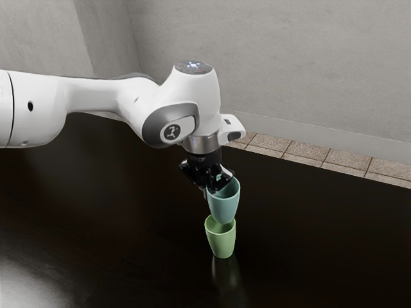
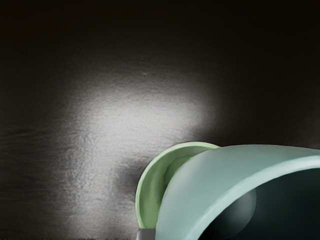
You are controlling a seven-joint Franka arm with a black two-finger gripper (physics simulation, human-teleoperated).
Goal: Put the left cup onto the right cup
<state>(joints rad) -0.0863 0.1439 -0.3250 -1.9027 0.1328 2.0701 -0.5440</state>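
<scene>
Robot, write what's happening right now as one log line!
stage: stacking | end effector: shut on teal cup rim | teal cup: base at green cup mouth | green cup: upright on table

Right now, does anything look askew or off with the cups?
The teal cup in the hand leans, its base at the mouth of the upright green cup rather than squarely nested. Nothing looks spilled or damaged.

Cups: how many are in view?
2. The teal cup hangs tilted from the hand, its base in the mouth of the green cup, which stands on the dark table.
</scene>
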